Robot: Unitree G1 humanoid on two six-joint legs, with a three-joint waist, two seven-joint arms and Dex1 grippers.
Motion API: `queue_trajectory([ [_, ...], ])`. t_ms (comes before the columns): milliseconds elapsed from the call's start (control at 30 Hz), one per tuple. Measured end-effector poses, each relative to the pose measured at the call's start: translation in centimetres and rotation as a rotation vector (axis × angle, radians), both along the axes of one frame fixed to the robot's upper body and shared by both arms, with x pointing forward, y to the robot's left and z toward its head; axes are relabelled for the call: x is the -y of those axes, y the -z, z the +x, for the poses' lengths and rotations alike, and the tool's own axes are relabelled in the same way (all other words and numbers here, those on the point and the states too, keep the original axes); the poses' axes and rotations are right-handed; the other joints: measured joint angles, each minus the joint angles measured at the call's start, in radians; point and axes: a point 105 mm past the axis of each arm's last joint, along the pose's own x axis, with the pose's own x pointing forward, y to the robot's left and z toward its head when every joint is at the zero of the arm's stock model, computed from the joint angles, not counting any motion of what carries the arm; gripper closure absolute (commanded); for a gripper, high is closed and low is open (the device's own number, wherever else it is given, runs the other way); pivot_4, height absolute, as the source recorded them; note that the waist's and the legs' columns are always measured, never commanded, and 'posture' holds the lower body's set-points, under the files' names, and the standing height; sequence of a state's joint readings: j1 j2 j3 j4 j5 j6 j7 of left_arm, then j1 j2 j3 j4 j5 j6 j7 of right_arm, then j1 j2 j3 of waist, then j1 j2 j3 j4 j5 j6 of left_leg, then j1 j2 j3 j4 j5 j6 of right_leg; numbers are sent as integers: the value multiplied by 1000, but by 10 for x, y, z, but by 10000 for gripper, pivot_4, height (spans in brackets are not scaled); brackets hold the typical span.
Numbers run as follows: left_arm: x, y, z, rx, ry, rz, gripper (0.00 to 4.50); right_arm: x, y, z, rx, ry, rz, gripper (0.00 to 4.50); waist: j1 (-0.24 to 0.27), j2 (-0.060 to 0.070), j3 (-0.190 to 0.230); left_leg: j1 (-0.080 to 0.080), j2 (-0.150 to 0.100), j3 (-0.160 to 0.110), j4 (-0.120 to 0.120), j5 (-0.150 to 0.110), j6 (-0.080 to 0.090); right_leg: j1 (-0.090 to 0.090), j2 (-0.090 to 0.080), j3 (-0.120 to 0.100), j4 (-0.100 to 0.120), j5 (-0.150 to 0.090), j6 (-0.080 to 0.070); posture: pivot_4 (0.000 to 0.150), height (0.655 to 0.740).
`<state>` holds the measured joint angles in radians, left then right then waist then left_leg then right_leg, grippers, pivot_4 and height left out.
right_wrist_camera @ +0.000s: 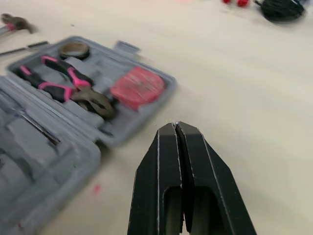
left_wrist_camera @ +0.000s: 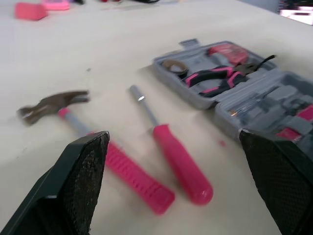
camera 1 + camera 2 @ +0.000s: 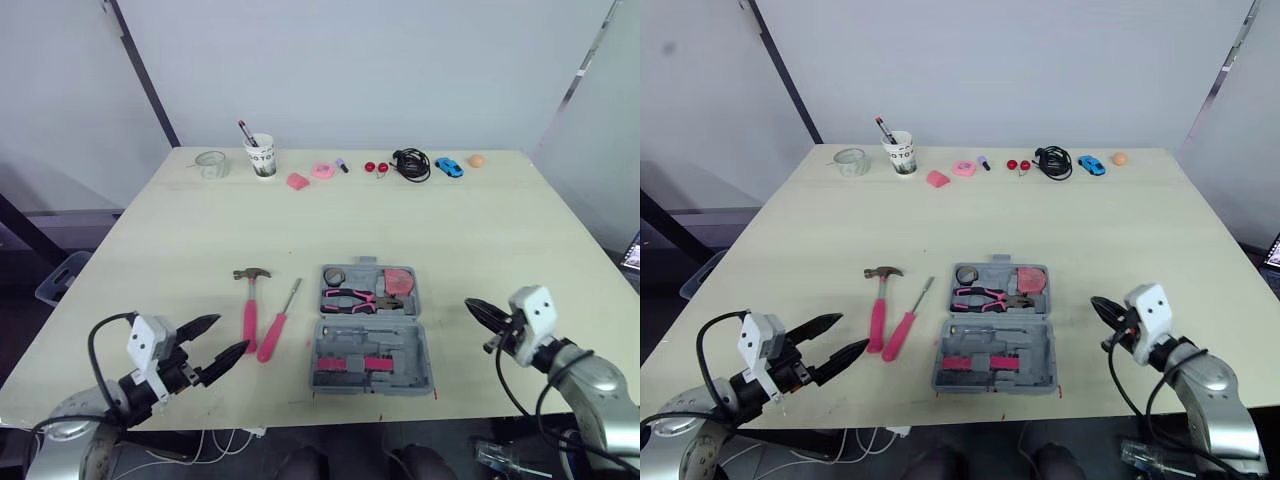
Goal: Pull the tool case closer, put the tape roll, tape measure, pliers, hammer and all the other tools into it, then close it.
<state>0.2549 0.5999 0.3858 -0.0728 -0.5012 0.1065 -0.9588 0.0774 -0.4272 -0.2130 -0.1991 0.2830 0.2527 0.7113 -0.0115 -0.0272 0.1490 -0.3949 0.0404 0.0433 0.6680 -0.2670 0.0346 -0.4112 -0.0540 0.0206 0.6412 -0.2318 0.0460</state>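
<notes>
The grey tool case (image 3: 372,330) lies open near the table's front edge. In its far half sit the tape roll (image 3: 334,275), the red tape measure (image 3: 398,278) and the pink-handled pliers (image 3: 352,298). Left of the case lie the pink-handled hammer (image 3: 250,305) and a pink screwdriver (image 3: 277,323) on the table. My left gripper (image 3: 218,342) is open, low at the front left, short of the hammer's handle. My right gripper (image 3: 475,308) is shut and empty, right of the case.
Along the table's far edge stand a glass (image 3: 211,164), a paper cup (image 3: 261,156) with pens, pink items (image 3: 310,175), a black cable (image 3: 411,164), a blue toy car (image 3: 449,167) and an orange ball (image 3: 476,160).
</notes>
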Motion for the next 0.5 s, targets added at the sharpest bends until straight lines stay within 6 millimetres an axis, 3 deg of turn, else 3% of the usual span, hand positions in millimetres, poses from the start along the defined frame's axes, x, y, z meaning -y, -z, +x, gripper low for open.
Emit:
queue_trajectory([
  [100, -8, 7, -6, 3, -66, 5, 0, 17, 7, -15, -8, 68, 29, 33959, 3, 0, -1, 0, 0, 0, 0, 0, 0, 0, 0, 0, 0, 0, 0, 1500, 7400],
  [167, -19, 16, -14, -14, -136, 16, 0, 31, 19, -33, -36, 120, 20, 21497, 2, 0, -1, 0, 0, 0, 0, 0, 0, 0, 0, 0, 0, 0, 0, 1500, 7400],
  [333, -36, 30, -29, -42, -254, 30, 0, 51, 29, -62, -47, 192, 25, 776, 1, 0, -2, 0, 1, 0, 0, 0, 0, 0, -1, 0, 0, 0, 0, 1500, 7400],
  [500, -41, 41, -39, -69, -300, 39, 0, 61, 37, -79, -66, 229, 25, 776, 0, 0, -2, 1, 1, 0, 0, 0, 0, -2, -8, -1, -1, -1, 1, 1500, 7400],
])
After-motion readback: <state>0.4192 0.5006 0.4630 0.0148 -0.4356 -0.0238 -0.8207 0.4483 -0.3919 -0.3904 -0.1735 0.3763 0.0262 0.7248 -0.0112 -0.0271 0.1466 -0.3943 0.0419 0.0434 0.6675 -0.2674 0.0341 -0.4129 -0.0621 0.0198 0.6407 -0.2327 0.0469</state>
